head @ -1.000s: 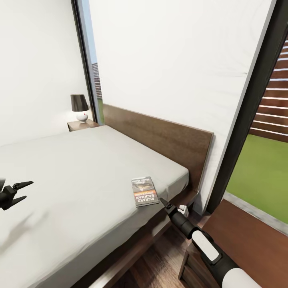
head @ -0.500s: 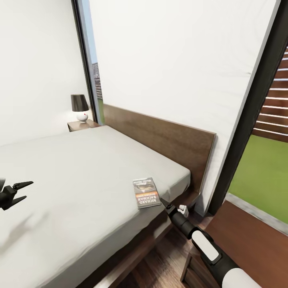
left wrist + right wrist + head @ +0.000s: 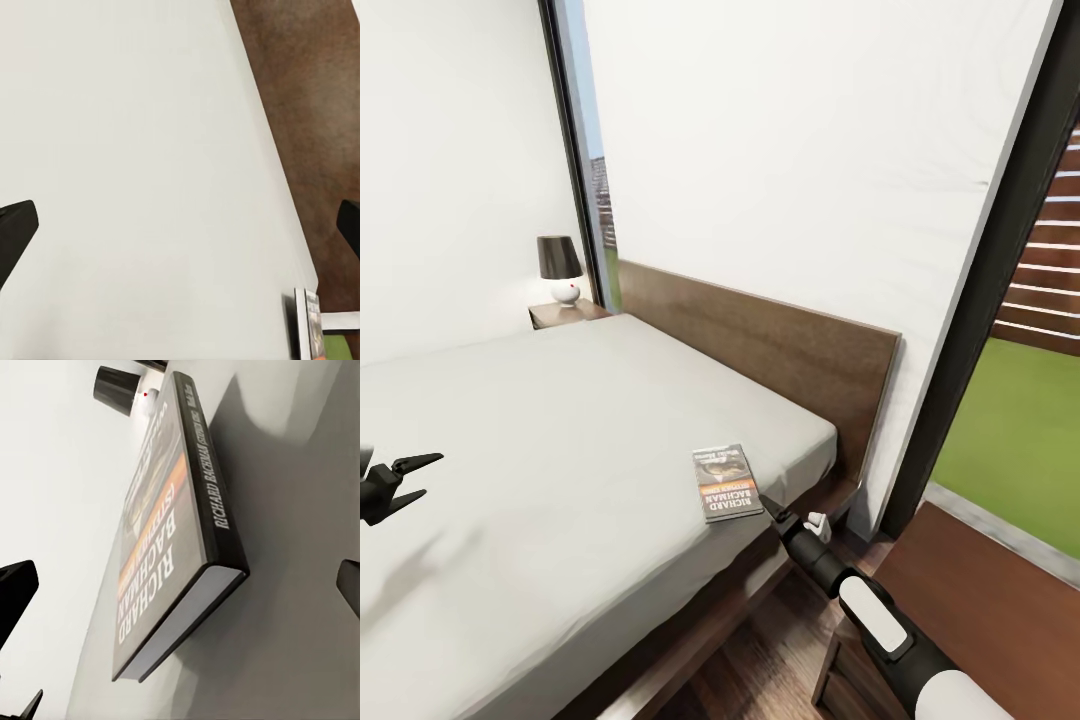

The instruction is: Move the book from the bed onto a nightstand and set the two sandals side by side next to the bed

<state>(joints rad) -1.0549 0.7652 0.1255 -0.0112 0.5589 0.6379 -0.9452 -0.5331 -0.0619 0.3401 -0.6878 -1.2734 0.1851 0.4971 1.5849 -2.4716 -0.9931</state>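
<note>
The book (image 3: 726,482) lies flat near the corner of the bed (image 3: 560,440), on its grey mattress close to the headboard. In the right wrist view the book (image 3: 172,547) lies just ahead, spine showing, between the wide-apart fingertips (image 3: 15,592). My right gripper (image 3: 771,506) is open, level with the mattress edge beside the book's near corner. Over the mattress on the other side hovers my left gripper (image 3: 405,478), open and empty; its wrist view looks across the mattress to the book (image 3: 309,324). The sandals are out of view.
One nightstand (image 3: 565,313) with a dark-shaded lamp (image 3: 558,266) stands beyond the bed's far side. A second nightstand (image 3: 980,600) is under my right arm. The wooden headboard (image 3: 760,345) and a black window frame (image 3: 985,300) are close behind the book.
Much of the head view has slid slightly, so the camera moved. Both grippers hold their places relative to each other; the book is slightly closer to the right one.
</note>
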